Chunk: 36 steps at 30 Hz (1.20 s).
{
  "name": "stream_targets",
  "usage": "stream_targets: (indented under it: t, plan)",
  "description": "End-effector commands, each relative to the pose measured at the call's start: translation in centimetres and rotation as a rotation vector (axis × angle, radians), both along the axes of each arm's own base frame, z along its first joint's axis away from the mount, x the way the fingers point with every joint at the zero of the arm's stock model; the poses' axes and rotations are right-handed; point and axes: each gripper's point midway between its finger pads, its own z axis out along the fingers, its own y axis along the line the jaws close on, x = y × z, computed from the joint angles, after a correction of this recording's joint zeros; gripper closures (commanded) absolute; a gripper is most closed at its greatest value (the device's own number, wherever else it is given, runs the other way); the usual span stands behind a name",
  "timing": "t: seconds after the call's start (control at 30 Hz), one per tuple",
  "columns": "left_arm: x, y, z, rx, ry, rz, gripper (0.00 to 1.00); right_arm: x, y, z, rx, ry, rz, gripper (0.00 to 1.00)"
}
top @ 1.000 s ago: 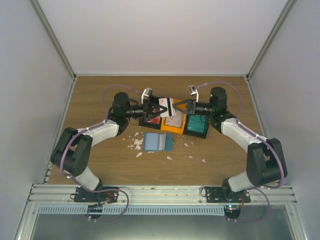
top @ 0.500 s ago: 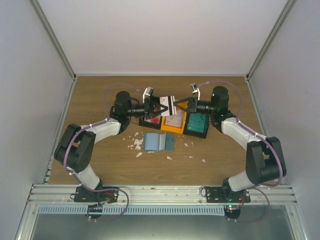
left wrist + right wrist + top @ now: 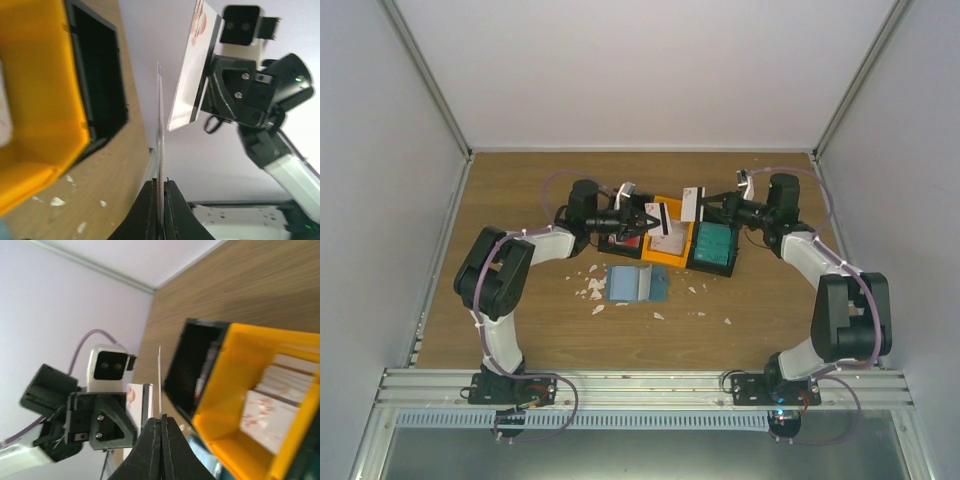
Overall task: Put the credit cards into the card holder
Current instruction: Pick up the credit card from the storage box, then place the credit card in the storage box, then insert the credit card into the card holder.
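Observation:
The card holder (image 3: 635, 284) lies open on the table, light blue inside, in front of the bins. My left gripper (image 3: 650, 219) is shut on a whitish credit card with a dark stripe (image 3: 661, 217), held above the orange bin. The card is edge-on in the left wrist view (image 3: 160, 125). My right gripper (image 3: 703, 206) is shut on a second whitish card (image 3: 691, 203), which is edge-on in the right wrist view (image 3: 160, 385). The two cards are apart. Each wrist view shows the other gripper's card: the right one (image 3: 195, 70) and the left one (image 3: 141, 401).
Three bins stand in a row behind the holder: a black one with red cards (image 3: 625, 241), an orange one with whitish cards (image 3: 671, 243), and a black one with teal cards (image 3: 713, 246). White scraps (image 3: 590, 290) lie left and right of the holder.
The two grippers met at one white card between them; now they have drawn apart, each holding a card. The right gripper moved right and back, and both wrists turned.

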Motion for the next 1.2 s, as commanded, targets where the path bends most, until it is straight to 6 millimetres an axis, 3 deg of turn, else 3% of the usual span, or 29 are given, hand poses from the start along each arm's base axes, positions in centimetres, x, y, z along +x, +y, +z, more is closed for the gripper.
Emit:
stream_targets:
  t: [0.0, 0.17, 0.27, 0.63, 0.9, 1.17]
  plan:
    - [2.4, -0.5, -2.8, 0.142, -0.059, 0.047, 0.99, 1.4, -2.9, -1.0, -0.182, -0.022, -0.153, 1.00]
    - [3.8, -1.5, -6.9, 0.376, -0.084, 0.085, 0.94, 0.5, -3.4, -1.8, -0.249, -0.019, -0.172, 0.99]
    - [3.6, -2.2, -8.5, 0.444, -0.083, 0.057, 0.93, -0.1, -3.1, -2.2, -0.285, -0.020, -0.167, 1.00]
    - [3.7, -3.0, -10.2, 0.665, -0.179, 0.076, 0.85, -1.4, -1.6, -2.2, -0.304, -0.033, -0.141, 1.00]
    - [3.3, -2.8, -8.4, 0.699, -0.227, 0.090, 0.69, -2.2, -1.0, -1.6, -0.353, -0.055, -0.149, 0.99]
    - [1.1, -0.1, -3.2, 0.727, -0.309, 0.191, 0.54, -4.9, 1.4, -1.4, -0.420, -0.084, -0.095, 1.00]
